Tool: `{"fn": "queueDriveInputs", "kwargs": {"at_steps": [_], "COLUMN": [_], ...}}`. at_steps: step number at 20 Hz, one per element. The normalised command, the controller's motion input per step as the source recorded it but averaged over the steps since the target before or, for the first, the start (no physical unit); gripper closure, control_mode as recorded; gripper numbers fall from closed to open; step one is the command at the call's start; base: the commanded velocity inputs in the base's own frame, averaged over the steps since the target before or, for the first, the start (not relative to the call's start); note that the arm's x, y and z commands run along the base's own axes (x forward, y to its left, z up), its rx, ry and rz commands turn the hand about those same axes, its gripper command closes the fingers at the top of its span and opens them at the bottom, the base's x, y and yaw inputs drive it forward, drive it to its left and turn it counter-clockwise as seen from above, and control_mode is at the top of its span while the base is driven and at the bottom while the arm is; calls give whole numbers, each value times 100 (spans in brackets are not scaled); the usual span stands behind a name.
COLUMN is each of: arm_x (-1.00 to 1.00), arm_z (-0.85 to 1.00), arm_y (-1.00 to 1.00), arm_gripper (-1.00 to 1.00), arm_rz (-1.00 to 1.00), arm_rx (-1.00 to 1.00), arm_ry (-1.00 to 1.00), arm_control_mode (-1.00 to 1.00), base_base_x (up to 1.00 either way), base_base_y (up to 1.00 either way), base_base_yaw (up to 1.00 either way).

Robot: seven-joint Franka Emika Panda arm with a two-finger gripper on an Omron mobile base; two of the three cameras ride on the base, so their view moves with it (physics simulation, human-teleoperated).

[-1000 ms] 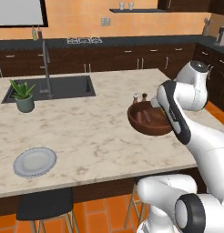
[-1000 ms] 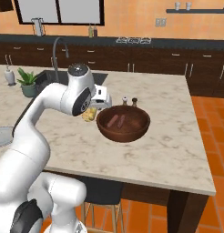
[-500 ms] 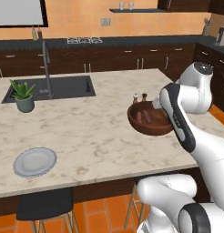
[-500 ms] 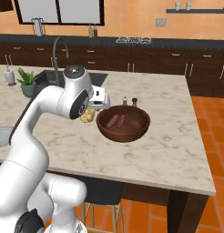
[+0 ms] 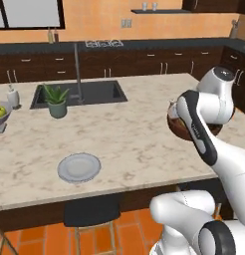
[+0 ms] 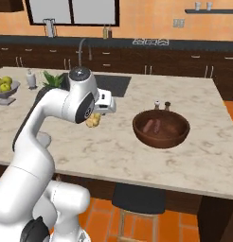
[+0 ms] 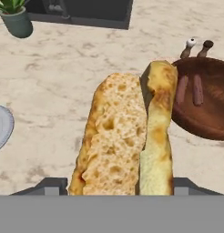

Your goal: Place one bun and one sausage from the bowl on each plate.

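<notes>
The tool [image 7: 114,184] is clamped on a split hot-dog bun [image 7: 125,136], one dark fingertip at each side of the bread at the bottom of the hand view. The bun is held above the marble table [image 6: 137,151], off its surface. From the right base view the bun [image 6: 93,120] peeks out under the arm's wrist, at about 9 o'clock from the dark wooden bowl [image 6: 161,128], near it but not touching. Two sausages [image 7: 190,89] lie side by side in the bowl. Salt and pepper shakers [image 6: 162,105] stand just behind the bowl's rim at 12 o'clock. A grey plate [image 5: 79,167] sits near the table's front edge, well apart from the bowl.
</notes>
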Motion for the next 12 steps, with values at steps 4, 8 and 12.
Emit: {"fn": "queueDriveInputs", "kwargs": {"at_steps": [4, 8, 12], "arm_x": [0, 0, 0], "arm_z": [0, 0, 0], "arm_y": [0, 0, 0], "arm_gripper": [100, 100, 100], "arm_rz": [0, 0, 0], "arm_rx": [0, 0, 0], "arm_ry": [0, 0, 0], "arm_control_mode": [100, 100, 100], "base_base_x": [-55, 10, 78], "base_base_y": [100, 100, 89], "base_base_yaw": [1, -1, -12]}}
